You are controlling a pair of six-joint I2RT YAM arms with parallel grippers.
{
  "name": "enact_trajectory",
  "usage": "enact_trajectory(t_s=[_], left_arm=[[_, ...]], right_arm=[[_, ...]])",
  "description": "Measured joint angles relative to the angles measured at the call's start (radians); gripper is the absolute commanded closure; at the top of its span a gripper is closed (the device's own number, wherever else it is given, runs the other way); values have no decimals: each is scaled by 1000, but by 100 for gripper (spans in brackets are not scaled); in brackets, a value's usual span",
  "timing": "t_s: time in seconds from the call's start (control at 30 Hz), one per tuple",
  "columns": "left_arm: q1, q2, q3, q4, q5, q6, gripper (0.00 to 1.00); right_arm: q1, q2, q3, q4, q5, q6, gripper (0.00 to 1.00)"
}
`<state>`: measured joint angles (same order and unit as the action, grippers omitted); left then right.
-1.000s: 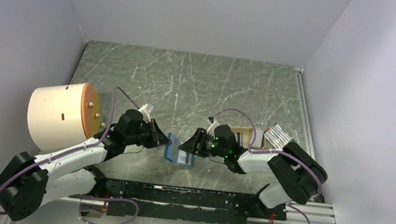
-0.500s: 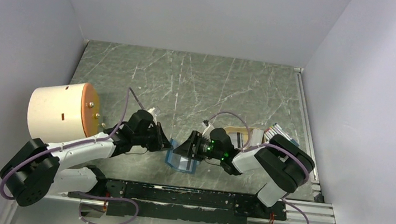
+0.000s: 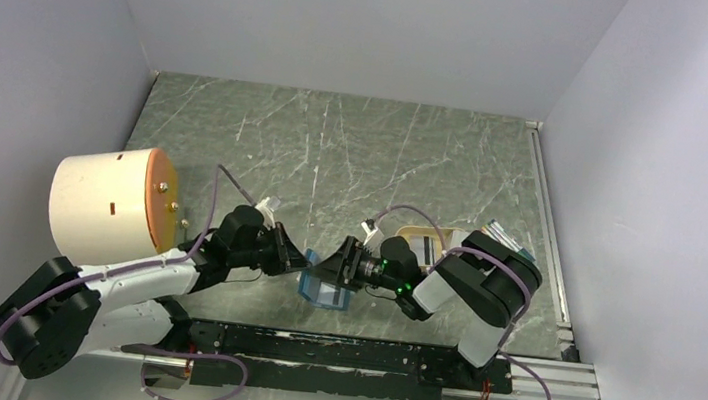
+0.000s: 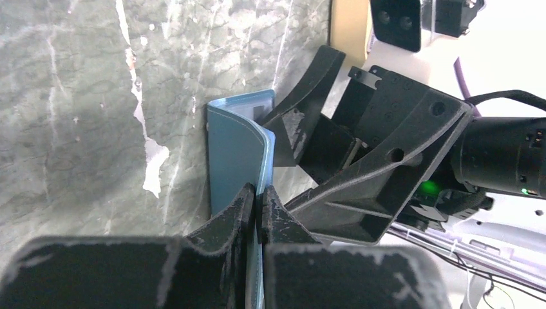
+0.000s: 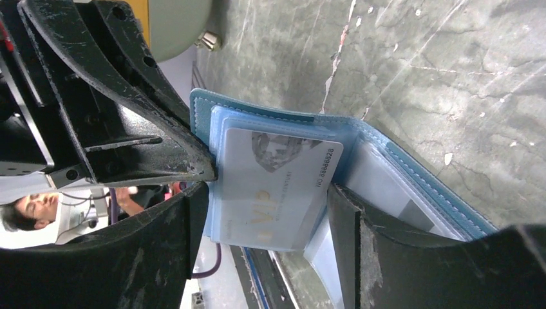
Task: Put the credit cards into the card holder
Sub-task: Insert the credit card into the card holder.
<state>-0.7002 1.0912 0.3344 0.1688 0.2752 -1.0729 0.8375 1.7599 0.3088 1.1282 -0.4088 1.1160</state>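
Left gripper pinches the wallet by its cover, holding it open between the arms near the tabletop's front. Right gripper is spread either side of a card tucked in its clear sleeve.

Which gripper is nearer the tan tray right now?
Right. The right gripper sits open left of the tan tray; the left gripper, shut on the card holder, is farther.

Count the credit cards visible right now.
1 for sure: a pale credit card in the front clear sleeve of the card holder, between the right gripper's fingers. Others may hide in the sleeves behind it.
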Motion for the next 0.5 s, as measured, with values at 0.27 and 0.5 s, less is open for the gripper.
enact_trajectory(t_s=[0.27, 0.5], left_arm=[[0, 10, -43, 105, 24, -46, 91], [0, 11, -55, 127, 24, -53, 91]], right_arm=[[0, 36, -7, 79, -27, 3, 30], [0, 36, -7, 77, -33, -8, 26]])
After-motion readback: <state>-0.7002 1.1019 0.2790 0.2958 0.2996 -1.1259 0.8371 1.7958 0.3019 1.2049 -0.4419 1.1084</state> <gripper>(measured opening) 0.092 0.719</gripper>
